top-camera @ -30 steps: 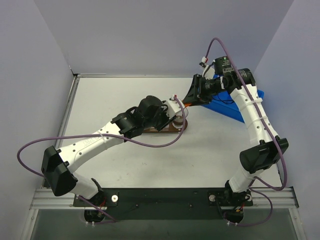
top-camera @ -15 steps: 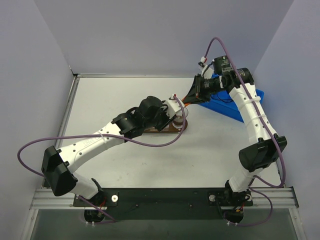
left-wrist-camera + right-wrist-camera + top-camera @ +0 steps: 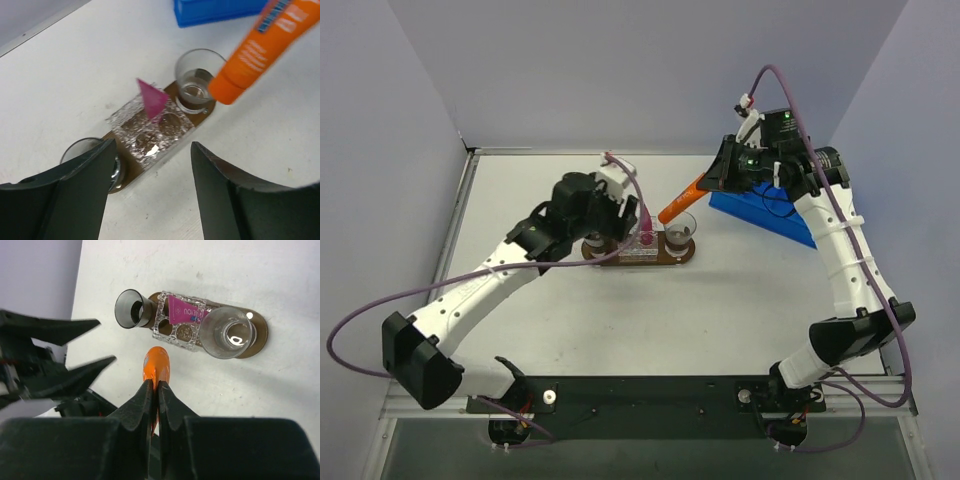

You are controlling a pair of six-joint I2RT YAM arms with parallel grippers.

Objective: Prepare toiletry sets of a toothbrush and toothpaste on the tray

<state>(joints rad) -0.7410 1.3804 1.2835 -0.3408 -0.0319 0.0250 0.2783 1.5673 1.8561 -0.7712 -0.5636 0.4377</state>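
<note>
The orange tube (image 3: 260, 45) hangs tilted above the brown tray (image 3: 258, 334), cap down. The pink tube (image 3: 185, 314) stands at the tray's middle.

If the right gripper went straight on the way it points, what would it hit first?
Probably the clear rack in the middle of the tray, next to the magenta tube, with its orange tube touching first; depth is uncertain.

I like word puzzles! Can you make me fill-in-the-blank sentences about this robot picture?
The right gripper holds a toothpaste tube coloured ____.
The left gripper is ____ and empty.
The tray carries ____ glass cups.
Missing words: orange, open, two.
</note>
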